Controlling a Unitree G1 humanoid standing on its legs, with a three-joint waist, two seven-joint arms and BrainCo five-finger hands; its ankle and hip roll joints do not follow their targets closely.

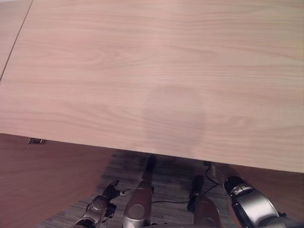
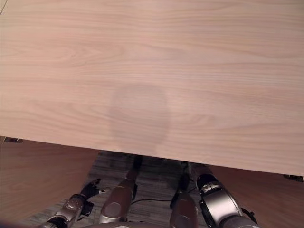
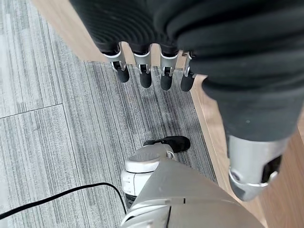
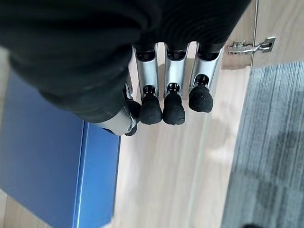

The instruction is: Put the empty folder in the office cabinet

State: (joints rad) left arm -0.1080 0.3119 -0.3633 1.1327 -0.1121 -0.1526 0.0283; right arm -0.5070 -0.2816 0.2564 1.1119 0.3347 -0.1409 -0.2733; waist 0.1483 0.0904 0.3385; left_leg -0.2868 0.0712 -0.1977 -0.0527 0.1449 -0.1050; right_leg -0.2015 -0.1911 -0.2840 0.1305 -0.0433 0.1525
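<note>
The blue folder (image 4: 47,156) lies inside the cabinet on a light wooden shelf (image 4: 175,180). My right hand (image 4: 173,80) hangs over that shelf, closed, fingers straight. Its thumb (image 4: 124,121) is right at the folder's near edge, and I cannot tell whether it touches. In the eye views the right forearm (image 1: 249,204) reaches in under the cabinet's top board (image 1: 152,71), which hides the hand. My left hand (image 3: 142,71) hangs open and holds nothing, low beside the cabinet's front, over the grey carpet (image 3: 47,118). This hand (image 1: 110,192) also shows at the lower left of the eye views.
The top board spans nearly the whole eye views. Below it, brown wooden door panels stand at the left (image 1: 38,185) and right (image 1: 285,185), with a metal hinge (image 1: 35,140) at the left. Another hinge (image 4: 249,46) sits on the cabinet wall near my right hand.
</note>
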